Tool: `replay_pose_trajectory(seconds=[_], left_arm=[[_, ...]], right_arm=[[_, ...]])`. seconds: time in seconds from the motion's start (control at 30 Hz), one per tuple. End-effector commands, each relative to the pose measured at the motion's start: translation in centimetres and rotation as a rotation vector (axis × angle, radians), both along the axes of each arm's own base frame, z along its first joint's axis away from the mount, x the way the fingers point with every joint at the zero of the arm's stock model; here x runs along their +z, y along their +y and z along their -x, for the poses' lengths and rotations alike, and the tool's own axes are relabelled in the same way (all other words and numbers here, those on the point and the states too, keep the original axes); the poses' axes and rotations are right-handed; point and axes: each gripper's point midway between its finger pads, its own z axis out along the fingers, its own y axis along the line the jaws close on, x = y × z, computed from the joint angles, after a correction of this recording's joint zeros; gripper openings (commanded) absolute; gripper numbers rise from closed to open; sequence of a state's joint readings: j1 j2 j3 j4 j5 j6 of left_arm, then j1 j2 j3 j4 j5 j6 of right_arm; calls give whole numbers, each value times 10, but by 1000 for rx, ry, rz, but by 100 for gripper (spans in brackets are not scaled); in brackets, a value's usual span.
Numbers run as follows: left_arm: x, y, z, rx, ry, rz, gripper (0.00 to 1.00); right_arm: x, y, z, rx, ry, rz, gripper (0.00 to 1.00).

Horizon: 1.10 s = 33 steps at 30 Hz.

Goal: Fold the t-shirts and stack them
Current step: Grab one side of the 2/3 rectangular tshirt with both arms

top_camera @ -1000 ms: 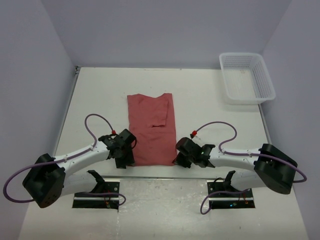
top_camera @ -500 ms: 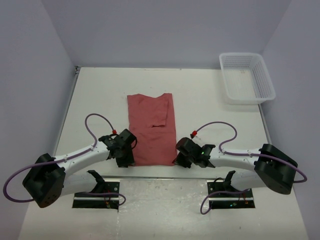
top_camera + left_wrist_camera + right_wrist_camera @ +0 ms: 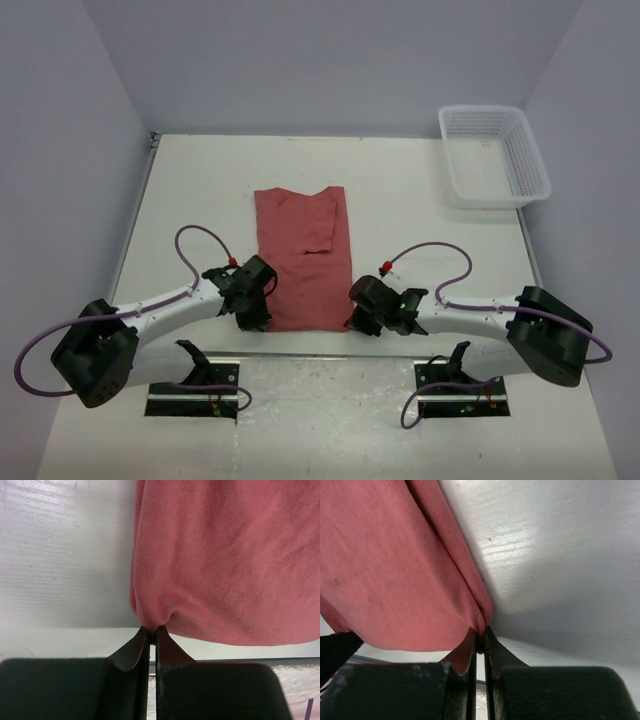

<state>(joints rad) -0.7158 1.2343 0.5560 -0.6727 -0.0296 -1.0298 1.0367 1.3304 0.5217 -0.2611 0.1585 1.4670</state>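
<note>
A brick-red t-shirt (image 3: 303, 250) lies folded into a long strip in the middle of the white table, its near hem at the table's front edge. My left gripper (image 3: 262, 322) is shut on the near left corner of the t-shirt (image 3: 210, 555), cloth pinched between the fingertips (image 3: 136, 642). At the near right corner my right gripper (image 3: 352, 320) is shut on the t-shirt (image 3: 385, 570), a fold of cloth bunched between its fingertips (image 3: 496, 647).
A white mesh basket (image 3: 494, 157) stands at the far right of the table (image 3: 200, 200). Purple walls close in the left, back and right sides. The arm bases (image 3: 195, 385) sit at the near edge.
My left gripper has shut on the t-shirt's near left corner and shifted slightly right. The right gripper has stayed shut on its corner.
</note>
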Motion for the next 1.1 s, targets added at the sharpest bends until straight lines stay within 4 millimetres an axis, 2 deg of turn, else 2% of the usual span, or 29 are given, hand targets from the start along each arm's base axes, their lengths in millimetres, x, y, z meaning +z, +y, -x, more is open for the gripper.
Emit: replay_pose_trajectory(seconds=[0.0, 0.13, 0.27, 0.43, 0.5, 0.63, 1.07], left_arm=[[-20, 26, 2, 12, -19, -117, 0], [-5, 22, 1, 7, -40, -81, 0], [19, 16, -4, 16, -94, -25, 0], [38, 23, 1, 1, -102, -39, 0], [40, 22, 4, -9, -99, -21, 0], [46, 20, 9, -15, -105, 19, 0], [63, 17, 18, -50, -118, 74, 0]], right_arm=[[-38, -66, 31, 6, 102, 292, 0], [-30, -70, 24, 16, 67, 328, 0], [-23, -79, 20, 55, 38, 389, 0], [-10, -83, 20, 130, -11, 431, 0], [-6, -83, 21, 154, -18, 436, 0], [4, -69, 24, 211, -22, 391, 0], [29, -65, 35, 222, -27, 356, 0]])
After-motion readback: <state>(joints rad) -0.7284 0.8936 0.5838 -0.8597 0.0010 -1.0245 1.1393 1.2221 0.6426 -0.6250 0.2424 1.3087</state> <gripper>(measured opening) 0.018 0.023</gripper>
